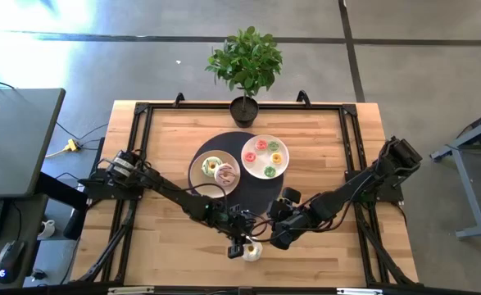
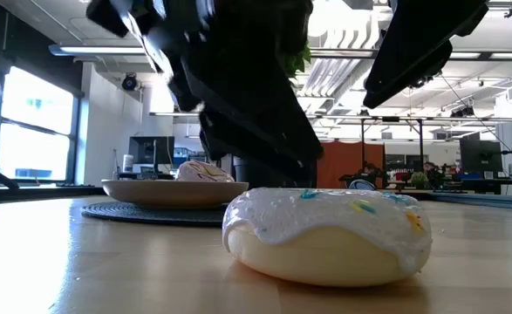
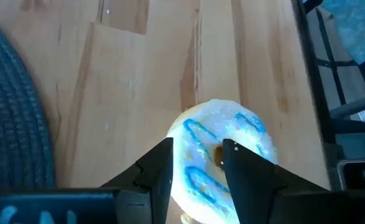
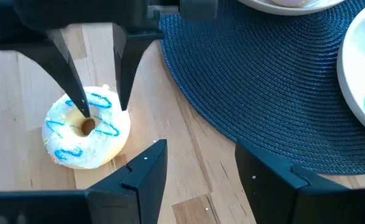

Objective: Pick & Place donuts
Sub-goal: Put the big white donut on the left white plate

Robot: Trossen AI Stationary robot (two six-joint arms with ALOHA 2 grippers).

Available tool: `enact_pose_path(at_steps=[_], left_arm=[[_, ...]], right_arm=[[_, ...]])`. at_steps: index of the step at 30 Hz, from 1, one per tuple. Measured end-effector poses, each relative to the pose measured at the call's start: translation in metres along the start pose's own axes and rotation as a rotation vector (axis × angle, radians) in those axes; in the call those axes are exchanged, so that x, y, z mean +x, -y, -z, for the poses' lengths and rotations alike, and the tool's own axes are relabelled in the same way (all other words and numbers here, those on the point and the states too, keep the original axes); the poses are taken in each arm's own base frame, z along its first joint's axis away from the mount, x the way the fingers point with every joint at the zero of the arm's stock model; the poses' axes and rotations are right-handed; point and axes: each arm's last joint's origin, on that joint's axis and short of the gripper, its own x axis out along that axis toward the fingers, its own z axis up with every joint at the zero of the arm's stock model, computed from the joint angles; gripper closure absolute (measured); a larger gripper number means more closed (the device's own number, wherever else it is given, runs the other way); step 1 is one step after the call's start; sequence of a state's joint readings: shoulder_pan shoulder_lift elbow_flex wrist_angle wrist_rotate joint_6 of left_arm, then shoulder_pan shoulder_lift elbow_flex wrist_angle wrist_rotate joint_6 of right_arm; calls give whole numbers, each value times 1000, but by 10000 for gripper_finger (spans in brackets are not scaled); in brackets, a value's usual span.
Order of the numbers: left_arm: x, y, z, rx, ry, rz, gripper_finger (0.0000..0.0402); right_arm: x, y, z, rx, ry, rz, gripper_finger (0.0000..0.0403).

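A cream-iced donut with blue squiggles (image 4: 86, 130) lies flat on the bare wood near the table's near edge (image 1: 253, 251) (image 2: 325, 235). My left gripper (image 3: 198, 152) stands over it, pointing down and open, one fingertip (image 4: 84, 112) above the donut's hole and the other (image 4: 122, 99) above its outer rim. My right gripper (image 4: 198, 155) is open and hovers just right of the donut (image 1: 278, 235), touching nothing. A green-iced donut (image 1: 211, 165) and a pink/white one (image 1: 226, 174) lie on the left plate (image 1: 197, 174). Several tiny donuts (image 1: 268, 157) lie on the right plate (image 1: 248, 164). My left gripper comes from above with one finger (image 4: 84, 112) above the donut's hole and one above the ring's rim (image 4: 126, 115), on the side toward the mat. The fingers do not press the ring. The donut lies flat on the table.
Both plates sit on a dark round woven mat (image 1: 244, 197) at the table's middle, its edge close to the donut (image 4: 244, 93). A potted plant (image 1: 244, 102) stands at the far edge. Bare wood lies to the left and right of the mat.
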State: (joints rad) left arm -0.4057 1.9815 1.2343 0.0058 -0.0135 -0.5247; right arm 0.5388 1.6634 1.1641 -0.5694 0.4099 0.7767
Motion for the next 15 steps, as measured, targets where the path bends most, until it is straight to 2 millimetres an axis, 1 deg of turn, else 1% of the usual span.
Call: enact_pose_path(at_steps=[3, 5, 10, 13, 15], left_arm=[[12, -5, 10, -6, -38, -21, 264], [17, -5, 13, -14, -44, -14, 264], [20, -6, 16, -41, -54, -22, 268], [20, -10, 13, -62, -52, -29, 291], [14, -9, 10, -62, -56, -30, 321]], right_arm=[[0, 0, 0, 0, 0, 0, 217], [0, 0, 0, 0, 0, 0, 217], [0, 0, 0, 0, 0, 2, 217], [0, 0, 0, -1, 0, 2, 217], [0, 0, 0, 0, 0, 2, 217]])
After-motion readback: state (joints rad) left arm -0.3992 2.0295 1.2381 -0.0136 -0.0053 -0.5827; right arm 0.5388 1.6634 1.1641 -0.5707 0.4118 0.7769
